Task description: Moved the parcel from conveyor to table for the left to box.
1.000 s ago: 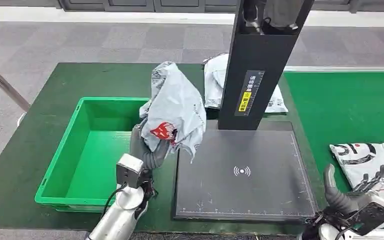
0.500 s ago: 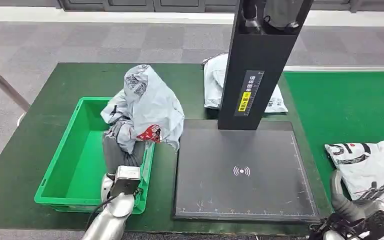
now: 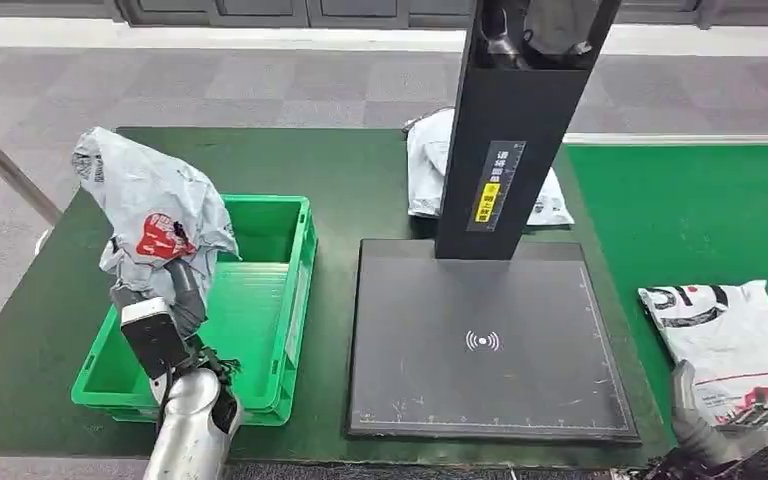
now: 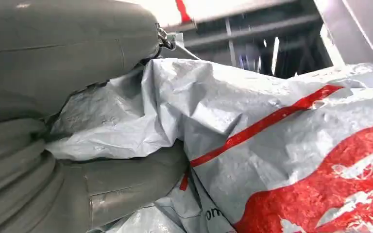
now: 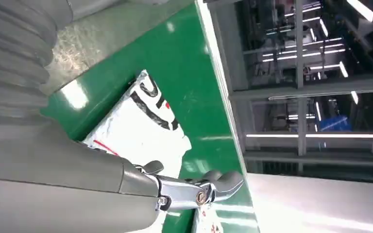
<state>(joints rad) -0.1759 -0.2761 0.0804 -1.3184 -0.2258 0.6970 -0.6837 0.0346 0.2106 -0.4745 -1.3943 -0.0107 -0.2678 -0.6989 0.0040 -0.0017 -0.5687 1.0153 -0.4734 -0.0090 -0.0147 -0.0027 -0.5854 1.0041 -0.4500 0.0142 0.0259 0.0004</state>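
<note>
My left hand (image 3: 182,292) grips a crumpled grey parcel (image 3: 150,212) with a red logo and holds it up over the left edge of the green box (image 3: 260,300). In the left wrist view the thumb and fingers (image 4: 126,187) clamp the grey bag (image 4: 281,145). A white parcel (image 3: 730,335) with black lettering lies on the green conveyor (image 3: 700,210) at the right. My right hand (image 3: 745,430) hovers open at its near edge, holding nothing. The right wrist view shows the same white parcel (image 5: 136,128) beyond the spread fingers (image 5: 209,187).
A black scanner plate (image 3: 485,345) with a tall black post (image 3: 510,130) fills the table's middle. Another pale parcel (image 3: 435,165) lies behind the post. A metal rail (image 3: 5,165) slants past the table's left edge.
My left hand has swung the grey parcel leftward, from beside the scanner plate across the green box to its left edge. The right hand has shifted slightly toward the frame's bottom.
</note>
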